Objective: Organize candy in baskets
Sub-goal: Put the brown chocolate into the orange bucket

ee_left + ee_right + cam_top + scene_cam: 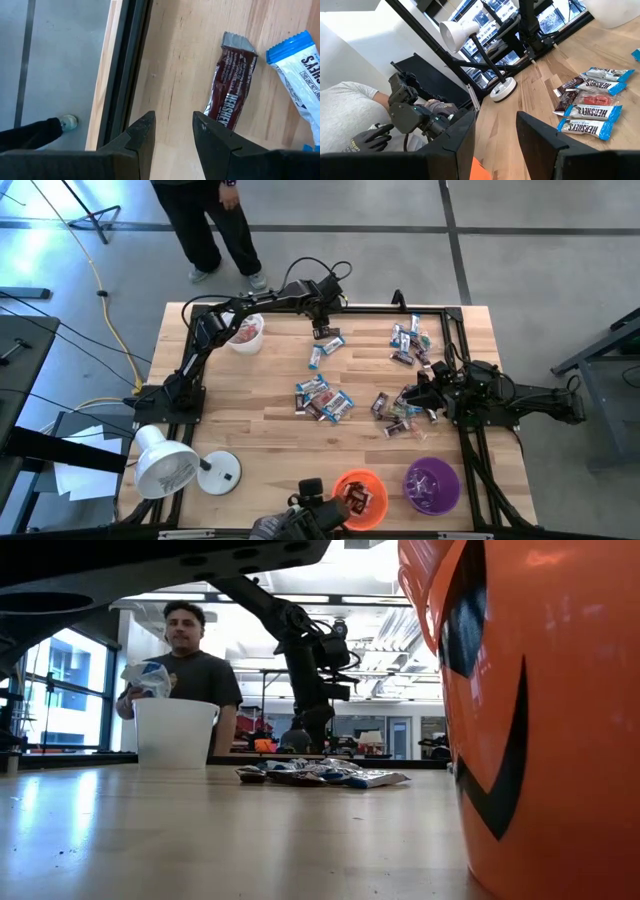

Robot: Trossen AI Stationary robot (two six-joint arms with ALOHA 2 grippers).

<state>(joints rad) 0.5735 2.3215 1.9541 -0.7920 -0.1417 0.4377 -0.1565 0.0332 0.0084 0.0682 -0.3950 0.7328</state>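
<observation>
From above, the white basket (245, 333) sits at about ten o'clock on the table (250, 420) and holds pinkish wrappers. The orange basket (360, 498) stands at six o'clock with a dark bar or two inside, and the purple basket (432, 484) just beside it at five o'clock shows only a faint shine within; its contents cannot be told. Candy (325, 402) lies loose in clusters: one at centre, one toward one o'clock, one at three o'clock. The left gripper (326, 330) hangs at twelve o'clock over a couple of bars near the far edge. The right gripper (420, 395) hangs at three o'clock well above the candy there. A white lamp (170, 465) stands at eight o'clock. A person (215, 225) stands beyond the far edge.

At table height, the orange basket (530, 710) fills the three o'clock side, the white basket (175, 732) stands at nine o'clock, and a candy pile (320, 775) lies at centre under a dark arm.

The left wrist view shows its fingers (142, 137) parted and empty, a brown bar (231, 92) touching or just past one fingertip, a blue-and-white bar (300, 70) beside it.

The right wrist view shows its fingers (537, 132) parted, gripping nothing, with blue-and-white and brown bars (590, 102) lying near, off to one side.
</observation>
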